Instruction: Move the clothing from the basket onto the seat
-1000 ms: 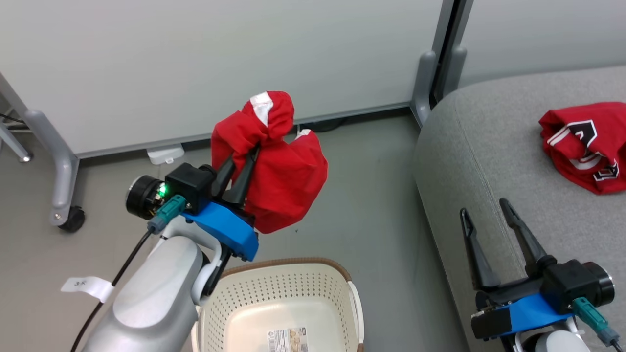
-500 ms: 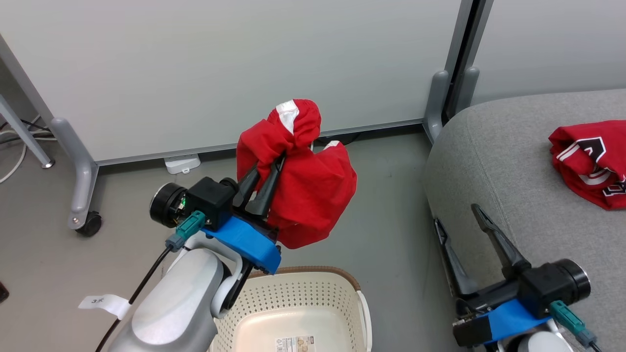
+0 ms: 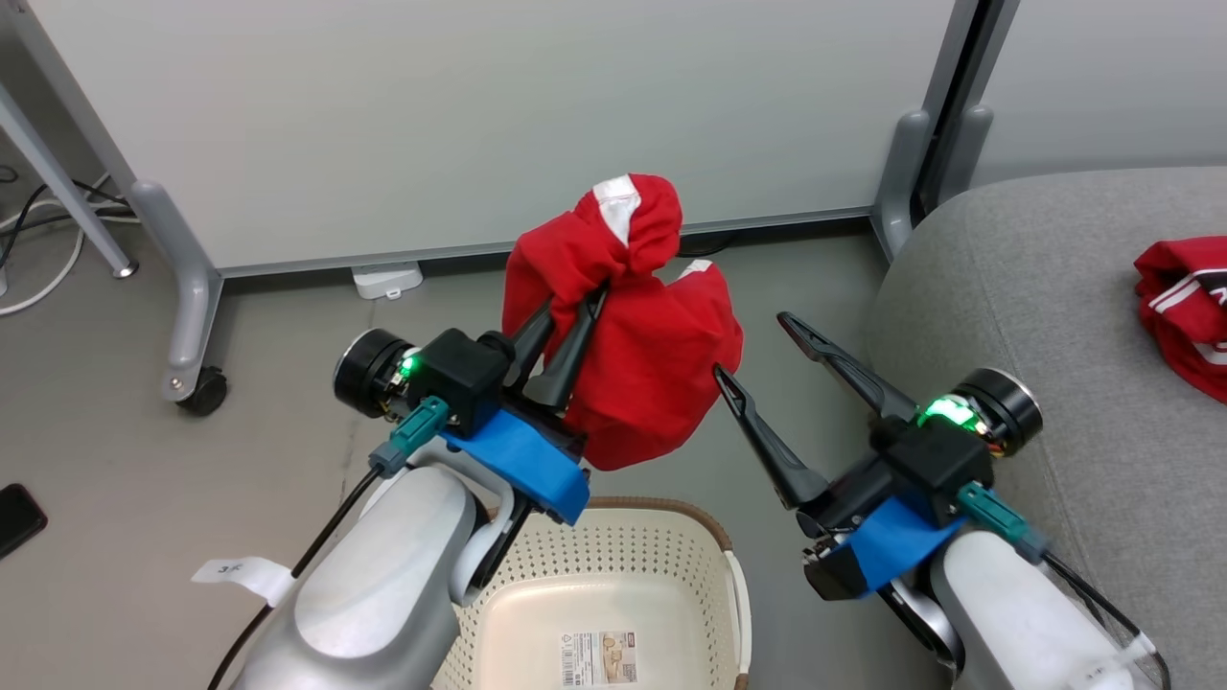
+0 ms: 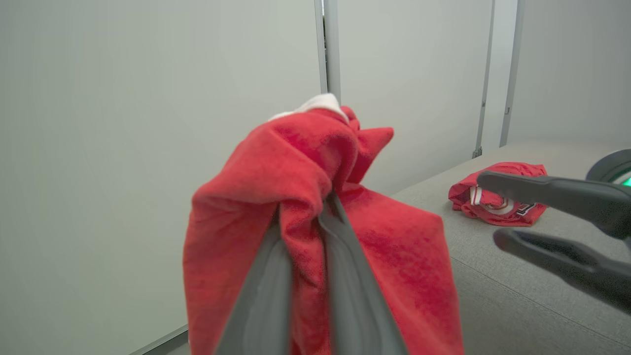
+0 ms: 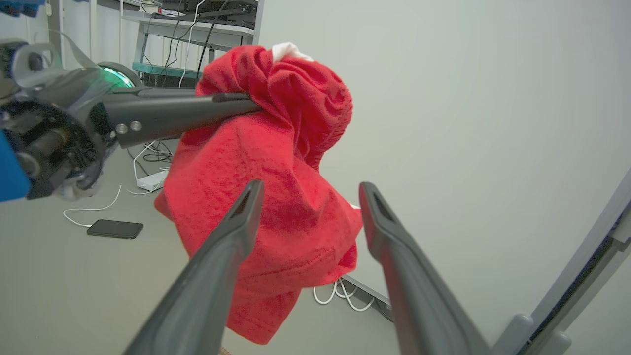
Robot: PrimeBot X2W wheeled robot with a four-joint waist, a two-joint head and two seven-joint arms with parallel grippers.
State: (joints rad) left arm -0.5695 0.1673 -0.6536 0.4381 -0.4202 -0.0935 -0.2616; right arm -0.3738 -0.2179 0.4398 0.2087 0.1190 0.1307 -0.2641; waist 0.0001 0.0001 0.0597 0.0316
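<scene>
Head view: left gripper (image 3: 575,297) clamps red shirt (image 3: 642,374), right gripper (image 3: 750,343) gapes; basket label (image 3: 599,657) unreadable.

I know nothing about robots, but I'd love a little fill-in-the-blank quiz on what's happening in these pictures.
1. The left hand is shut on a ____ shirt.
2. The right hand is ____, with nothing between its fingers.
3. On the seat lies ____ other shirt.

Missing words: red; open; one.
</scene>
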